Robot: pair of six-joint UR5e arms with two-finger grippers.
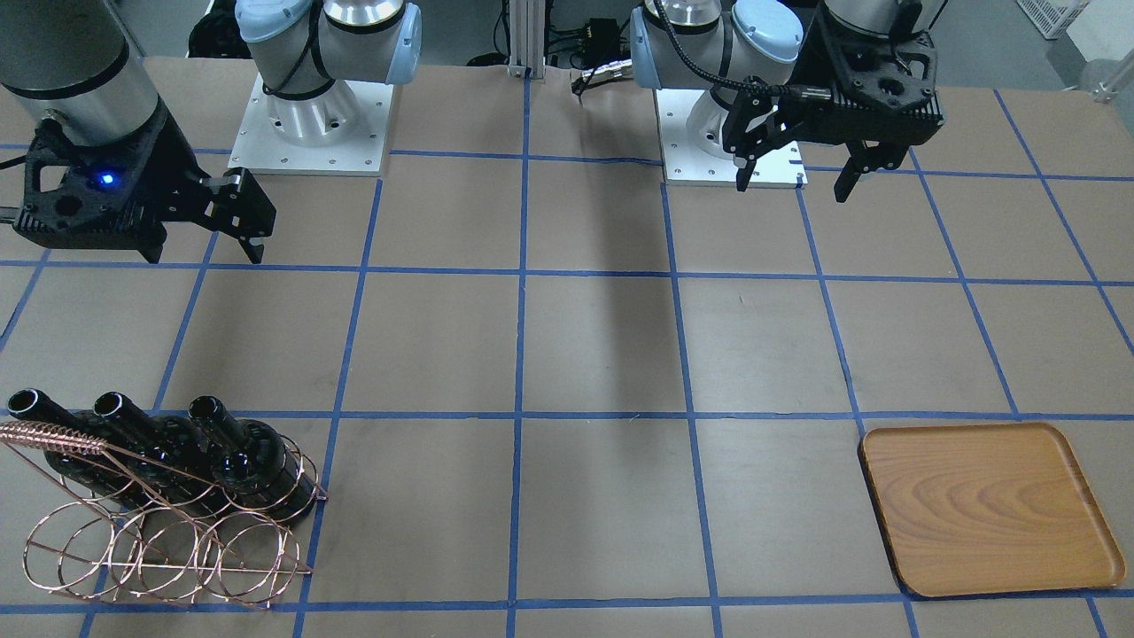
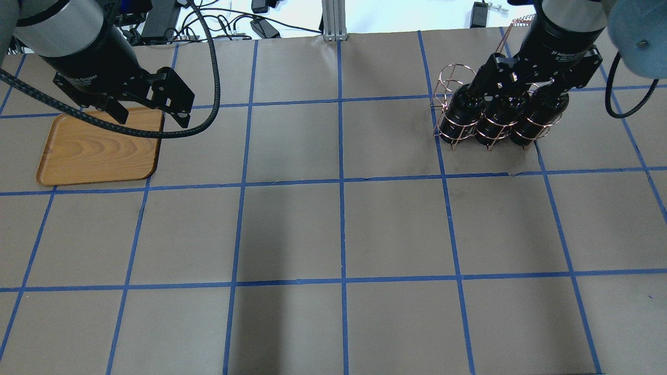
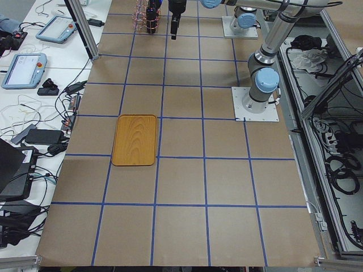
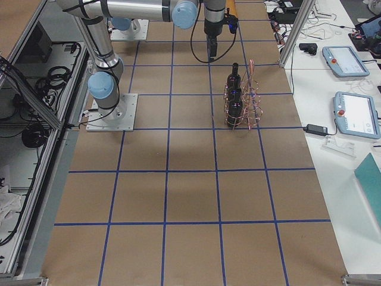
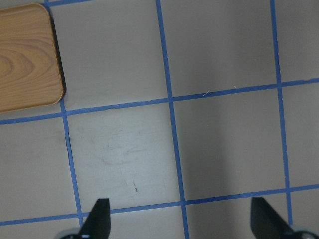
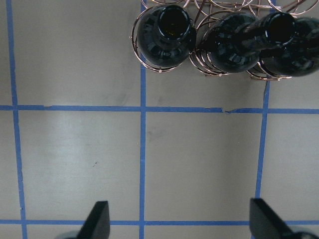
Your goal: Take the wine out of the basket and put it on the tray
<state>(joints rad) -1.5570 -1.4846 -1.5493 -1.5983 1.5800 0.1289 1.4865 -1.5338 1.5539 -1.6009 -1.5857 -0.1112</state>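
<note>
three dark wine bottles stand mouth-up in a row in the copper wire basket, near the operators' edge, robot's right. the rings hold each bottle by its body, so the necks rise free above the wire for a grasp. the right hand hovers high, just on the robot's side of the basket, fingers wide apart and holding nothing; it looks poised to drop onto a neck. the wooden tray lies flat toward the opposite end of that edge, with no bottle on it yet. the left hand, also spread and holding nothing, hangs nearby, probably waiting.
</note>
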